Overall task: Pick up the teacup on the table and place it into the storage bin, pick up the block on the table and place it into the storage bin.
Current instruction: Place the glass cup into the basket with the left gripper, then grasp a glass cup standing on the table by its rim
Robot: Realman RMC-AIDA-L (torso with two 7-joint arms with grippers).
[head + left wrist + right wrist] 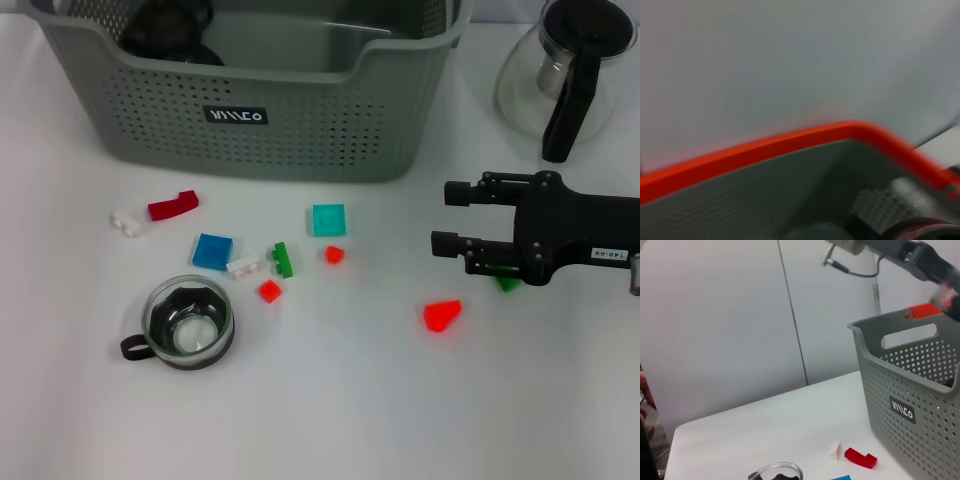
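The glass teacup (188,322) with a black handle stands upright on the white table, front left; its rim (776,471) also shows in the right wrist view. Several small blocks lie between it and the storage bin (260,110): a dark red one (173,206), a blue one (212,250), a teal one (328,219). A red block (441,314) lies nearest my right gripper (443,216), which hovers open and empty at the right, fingers pointing left. A green block (508,283) peeks from under it. My left arm (935,270) reaches over the bin, blurred.
A glass teapot (565,70) with a black handle stands at the back right. A dark object (170,30) lies inside the bin's back left corner. In the left wrist view an orange edge (790,145) runs over grey perforated plastic.
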